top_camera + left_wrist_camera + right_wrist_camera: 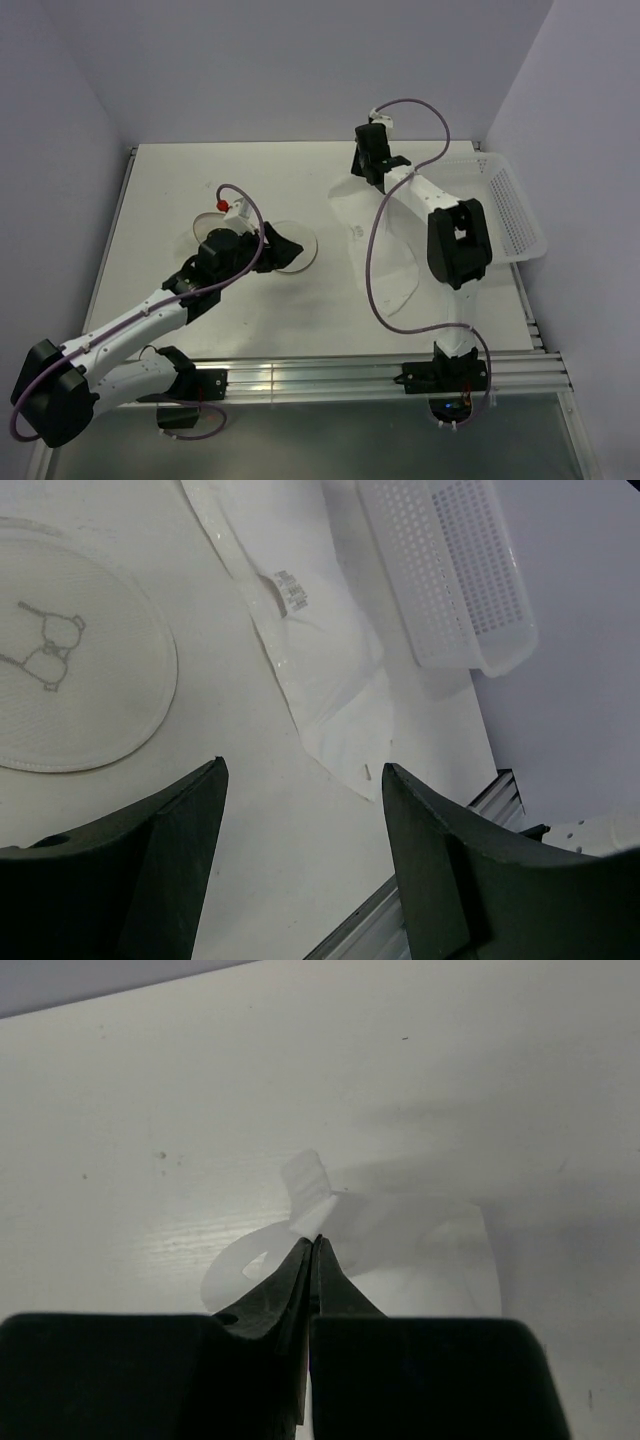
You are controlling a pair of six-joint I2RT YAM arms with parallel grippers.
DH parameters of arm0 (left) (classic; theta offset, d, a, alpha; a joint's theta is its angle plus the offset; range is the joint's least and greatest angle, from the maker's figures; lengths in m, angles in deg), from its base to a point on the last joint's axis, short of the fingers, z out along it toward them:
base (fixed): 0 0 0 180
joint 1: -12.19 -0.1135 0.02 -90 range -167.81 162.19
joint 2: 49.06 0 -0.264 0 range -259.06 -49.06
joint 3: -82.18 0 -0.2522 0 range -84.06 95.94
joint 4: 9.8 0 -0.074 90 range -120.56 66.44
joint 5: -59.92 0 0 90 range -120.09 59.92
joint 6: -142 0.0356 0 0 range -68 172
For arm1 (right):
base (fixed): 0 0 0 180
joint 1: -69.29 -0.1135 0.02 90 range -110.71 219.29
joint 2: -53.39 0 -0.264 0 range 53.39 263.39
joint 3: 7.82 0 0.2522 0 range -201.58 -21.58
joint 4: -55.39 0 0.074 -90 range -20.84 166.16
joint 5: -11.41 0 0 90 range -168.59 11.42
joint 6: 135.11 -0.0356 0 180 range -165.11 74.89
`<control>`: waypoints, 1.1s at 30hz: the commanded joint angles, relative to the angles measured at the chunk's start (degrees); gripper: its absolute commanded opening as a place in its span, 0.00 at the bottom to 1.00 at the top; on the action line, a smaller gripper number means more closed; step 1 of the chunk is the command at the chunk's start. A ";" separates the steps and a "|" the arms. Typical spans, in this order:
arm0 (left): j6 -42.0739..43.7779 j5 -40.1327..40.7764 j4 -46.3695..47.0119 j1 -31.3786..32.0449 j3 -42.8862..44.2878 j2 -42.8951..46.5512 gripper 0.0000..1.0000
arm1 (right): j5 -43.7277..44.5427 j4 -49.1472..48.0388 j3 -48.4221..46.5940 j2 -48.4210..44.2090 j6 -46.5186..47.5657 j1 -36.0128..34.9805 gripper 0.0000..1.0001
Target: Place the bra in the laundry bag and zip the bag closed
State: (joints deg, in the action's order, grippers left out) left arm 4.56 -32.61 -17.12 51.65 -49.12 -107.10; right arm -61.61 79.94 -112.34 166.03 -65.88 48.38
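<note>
A round laundry bag lies flat on the white bench, left of centre, its tan-rimmed face with the small bra symbol turned up. The bra is outside it, spread flat on the bench just right of the bag, between the bag and a white perforated basket at the right edge. The basket sits apart from the bra.

The left gripper hovers over the bag's right side, its 2 fingers well apart and holding nothing. In the top view it hides the middle of the bag. The right arm reaches over the bra to its far end, and a purple cable loops across the fabric. The right gripper has its 2 fingers pressed together, pinching a thin white edge of the bra.
</note>
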 commanded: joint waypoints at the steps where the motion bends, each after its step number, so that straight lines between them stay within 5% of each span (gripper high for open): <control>1: -0.02 1.82 3.41 0.18 1.01 -0.41 0.70 | -4.84 0.37 -9.67 4.33 -1.55 2.18 0.00; 4: 0.33 2.26 3.32 0.18 0.92 -1.19 0.70 | -5.89 2.48 -13.29 8.12 -2.25 3.06 0.09; 9: 0.68 2.17 4.37 0.18 2.67 -5.67 0.70 | -6.78 2.23 -9.80 4.89 -3.48 3.33 0.11; 11: 0.86 2.17 5.42 0.18 3.82 -8.21 0.70 | -7.57 4.14 -8.29 2.95 -3.75 3.50 0.59; 13: 0.77 2.17 6.65 0.26 5.22 -10.07 0.70 | -8.26 5.29 -5.94 0.66 -3.31 3.59 0.84; 14: 0.77 2.17 7.27 0.61 5.66 -11.99 0.70 | -8.88 5.38 -4.09 -3.35 -3.39 3.59 0.85; 19: 1.91 2.26 7.37 5.00 8.91 -16.48 0.68 | -10.03 -3.30 24.58 -22.69 -7.43 2.63 0.84; 23: 4.28 5.69 8.06 8.78 10.32 -19.82 0.64 | -6.69 -1.41 41.25 -38.15 -10.95 0.96 0.71; 24: 5.33 4.99 9.72 9.66 10.93 -20.53 0.62 | -5.64 0.01 45.80 -40.46 -11.21 0.52 0.61; 28: 17.86 5.42 15.35 17.47 13.31 -27.62 0.59 | -1.51 5.73 53.58 -54.34 -13.67 -0.28 0.45; 33: 25.81 2.96 18.26 24.08 19.37 -38.36 0.61 | 4.45 10.92 48.16 -73.76 -14.03 -0.28 0.37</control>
State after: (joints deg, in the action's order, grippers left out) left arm 21.78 -28.33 -4.03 73.73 -33.91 -141.24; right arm -63.49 90.59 -58.20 100.98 -78.78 48.12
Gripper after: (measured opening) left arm 0.606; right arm 0.384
